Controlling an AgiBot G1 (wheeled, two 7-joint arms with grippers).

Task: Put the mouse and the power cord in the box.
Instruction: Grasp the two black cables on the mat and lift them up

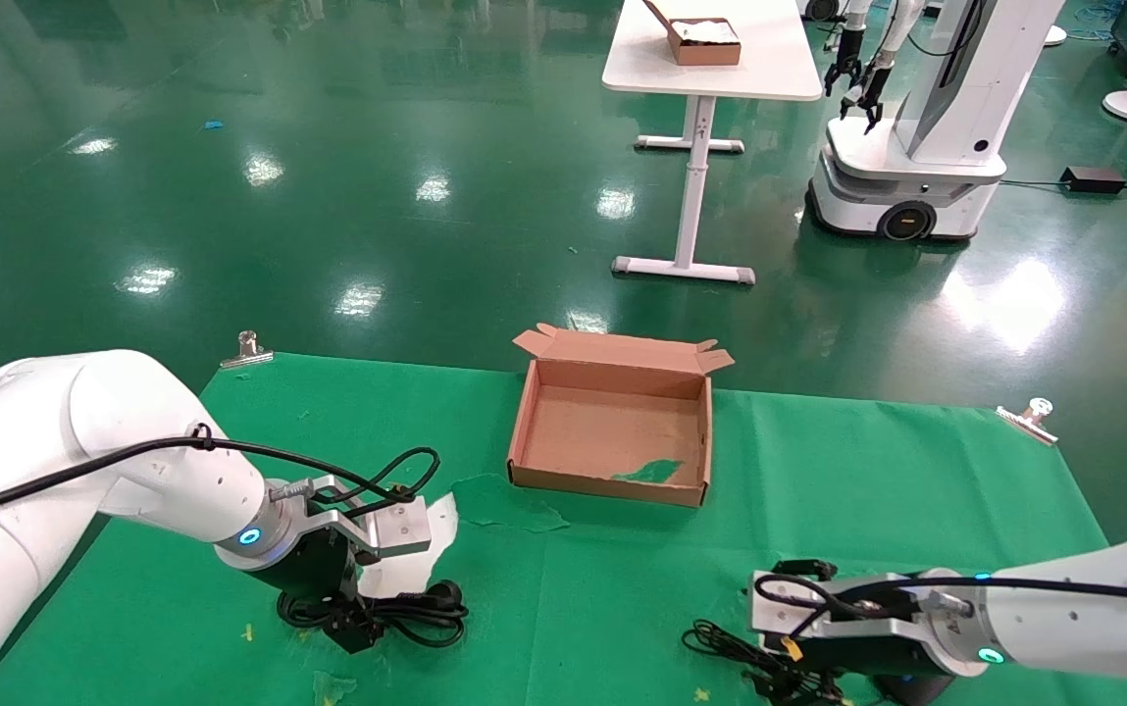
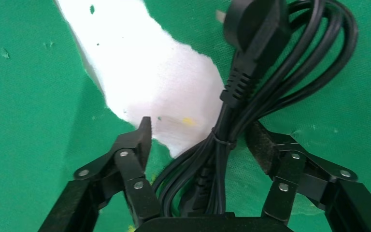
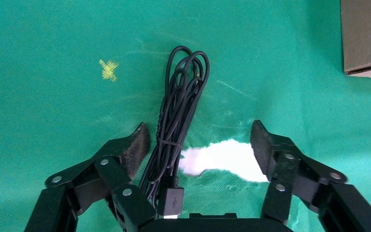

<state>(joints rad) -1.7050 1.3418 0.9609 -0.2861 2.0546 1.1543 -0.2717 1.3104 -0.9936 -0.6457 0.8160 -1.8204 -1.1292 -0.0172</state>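
The brown cardboard box (image 1: 602, 482) stands open at the middle of the green cloth, with a green scrap (image 1: 649, 473) on its floor. The power cord (image 1: 416, 613) lies coiled at the front left. My left gripper (image 1: 359, 632) is lowered over it. In the left wrist view the cord (image 2: 270, 82) and its chunky plug (image 2: 256, 24) run between the open fingers (image 2: 140, 142) of the left gripper (image 2: 201, 135). My right gripper (image 1: 781, 677) is low at the front right, and stands open (image 3: 200, 135) around the mouse's thin cable (image 3: 178, 96) and USB plug (image 3: 171, 200). The mouse body is hidden.
The cloth is torn, showing white patches (image 1: 431, 534) beside the left gripper and under the right one (image 3: 222, 157). Metal clips (image 1: 247, 348) (image 1: 1029, 414) hold the cloth's far corners. Beyond the table are a white desk (image 1: 710, 74) with a small brown box (image 1: 705, 41) and another robot (image 1: 926, 127).
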